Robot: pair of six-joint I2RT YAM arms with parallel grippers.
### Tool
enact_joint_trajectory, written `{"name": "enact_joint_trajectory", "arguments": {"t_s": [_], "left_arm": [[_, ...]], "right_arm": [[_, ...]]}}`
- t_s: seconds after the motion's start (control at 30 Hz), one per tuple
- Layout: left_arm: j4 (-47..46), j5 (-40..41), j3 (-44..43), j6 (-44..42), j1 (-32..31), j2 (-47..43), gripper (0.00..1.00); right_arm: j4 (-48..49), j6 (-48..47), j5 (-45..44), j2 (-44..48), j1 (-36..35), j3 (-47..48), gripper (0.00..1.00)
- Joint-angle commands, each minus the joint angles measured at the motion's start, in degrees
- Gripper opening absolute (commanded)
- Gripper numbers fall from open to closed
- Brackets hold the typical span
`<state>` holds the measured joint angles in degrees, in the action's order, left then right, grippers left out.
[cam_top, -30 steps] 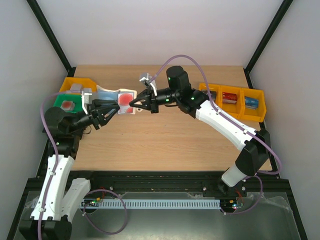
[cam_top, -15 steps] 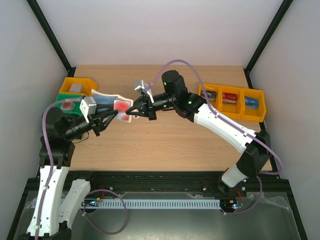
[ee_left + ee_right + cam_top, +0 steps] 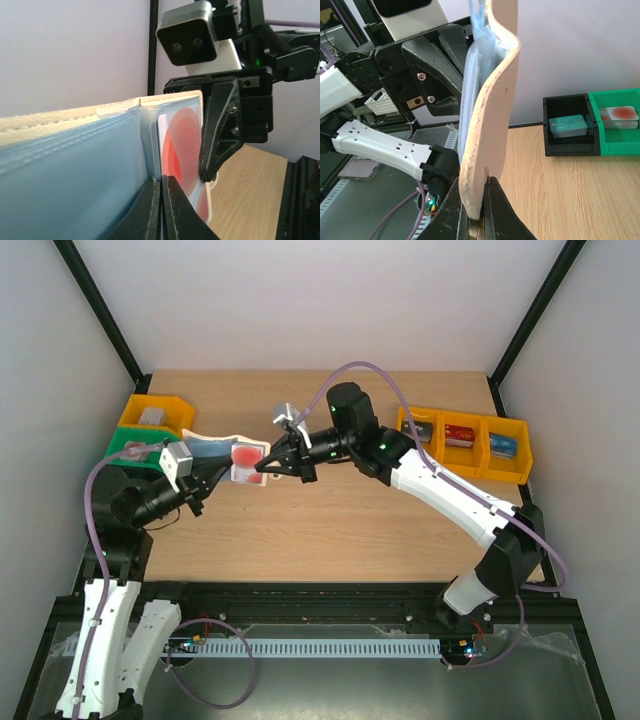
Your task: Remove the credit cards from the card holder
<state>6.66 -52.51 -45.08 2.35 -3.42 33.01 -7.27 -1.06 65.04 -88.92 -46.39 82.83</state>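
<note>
Left gripper [image 3: 222,473] is pinched shut on the open card holder [image 3: 212,445] beside its red card [image 3: 246,454]. Right gripper [image 3: 262,467] clamps the holder's 3 o'clock edge. Both arms are stretched inward above the counter [image 3: 330,520].

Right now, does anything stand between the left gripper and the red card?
Nothing visible does. The left gripper is closed at the edge of the red card inside the wallet, which the right gripper holds by its beige flap. Whether it actually pinches the card, I cannot tell.
</note>
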Motion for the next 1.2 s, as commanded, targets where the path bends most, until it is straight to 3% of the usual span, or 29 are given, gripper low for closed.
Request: {"name": "enact_joint_trajectory", "arguments": {"t_s": [0.0,0.27,0.5,0.7,0.87,1.17], "left_arm": [[-1.87,-7.66,1.96,3.57,-2.02,0.34,0.02],[-7.31,-4.85,3.39,9.72,-0.4,-0.23,0.02],[-7.25,-6.53,3.74,6.64,-0.27,-1.32,0.02],[-11.55,-11.56,2.55,10.44,-1.0,-1.35,0.12],[-15.04,-6.03,4.14,15.42,-1.93,-0.7,0.22],[-14.79,3.22,4.61,17.05,-1.95,-0.56,0.27]], "right_arm": [[9.24,1.74,3.75,2.32,-0.55,-1.54,0.02],[7.28,1.53,1.99,5.16,3.8,-4.48,0.02],[8.03,3.07,1.37,5.15,4.48,-5.01,0.02],[7.84,5.53,-8.4,3.63,3.89,-4.28,0.02],[1.96,0.21,-11.35,2.03,0.29,-1.58,0.02],[-1.49,-5.68,-7.3,3.86,-2.12,-1.53,0.02]]}}
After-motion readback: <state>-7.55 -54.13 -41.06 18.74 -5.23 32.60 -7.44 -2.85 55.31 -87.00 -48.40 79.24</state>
